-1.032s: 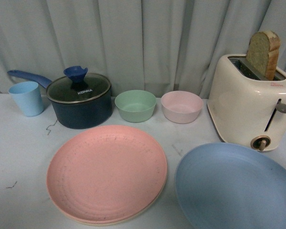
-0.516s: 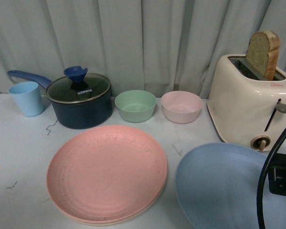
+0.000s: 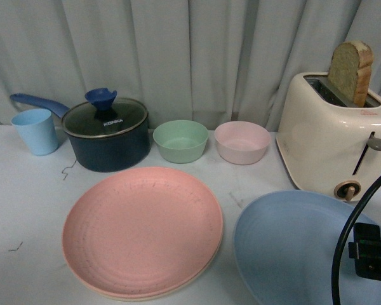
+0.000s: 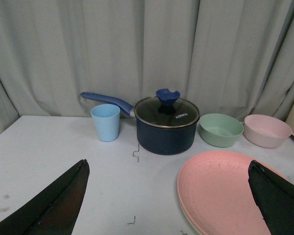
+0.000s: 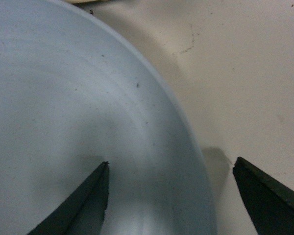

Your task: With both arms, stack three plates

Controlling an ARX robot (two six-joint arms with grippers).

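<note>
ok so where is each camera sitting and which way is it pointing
Front view: on the robot's body, facing across the table to the curtain; only the right arm shows.
Left wrist view: wrist-mounted, facing the pot and pink plate; open left pincer frames it.
Right wrist view: looking down on the light blue plate; the open right pincer straddles its rim.
Shared: front and left wrist both show pot and pink plate.

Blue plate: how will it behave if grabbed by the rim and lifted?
Probably stiff: the light blue plate looks rigid, holding its shallow shape. Wide and pinched at one edge, it may tilt in the jaws. Matte finish likely resists slipping.
</note>
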